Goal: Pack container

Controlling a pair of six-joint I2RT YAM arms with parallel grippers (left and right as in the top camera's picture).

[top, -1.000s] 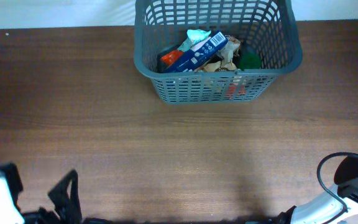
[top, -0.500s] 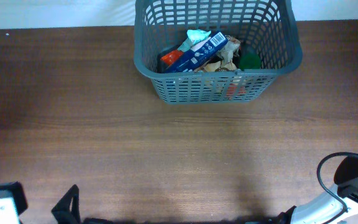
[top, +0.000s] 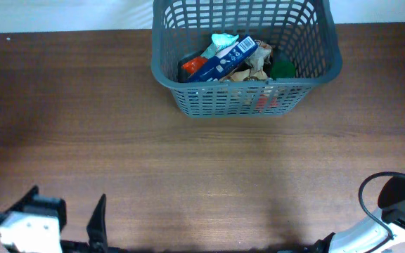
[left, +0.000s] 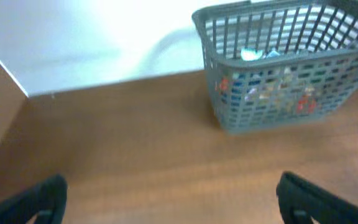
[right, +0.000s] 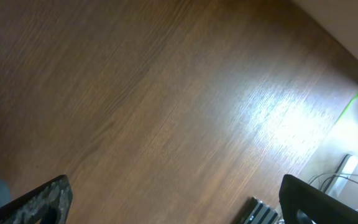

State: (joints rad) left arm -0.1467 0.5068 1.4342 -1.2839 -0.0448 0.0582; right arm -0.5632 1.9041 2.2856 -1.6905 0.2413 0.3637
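This looks like a robotics lab or test room. I work over a broad brown wood-grain counter (top: 188, 176) set against a plain white wall (left: 104, 37), and loose cables (right: 347, 174) lie on a pale surface just beyond the counter's edge.

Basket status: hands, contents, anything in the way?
Left hand open, empty. Right hand open, empty. Basket upright, far side, blue box on top. Nothing between hands and it.

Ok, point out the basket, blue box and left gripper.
basket (top: 216, 100): overhead view, front wall.
blue box (top: 222, 60): overhead view, top face.
left gripper (left: 173, 200): left wrist view, midway between fingertips.
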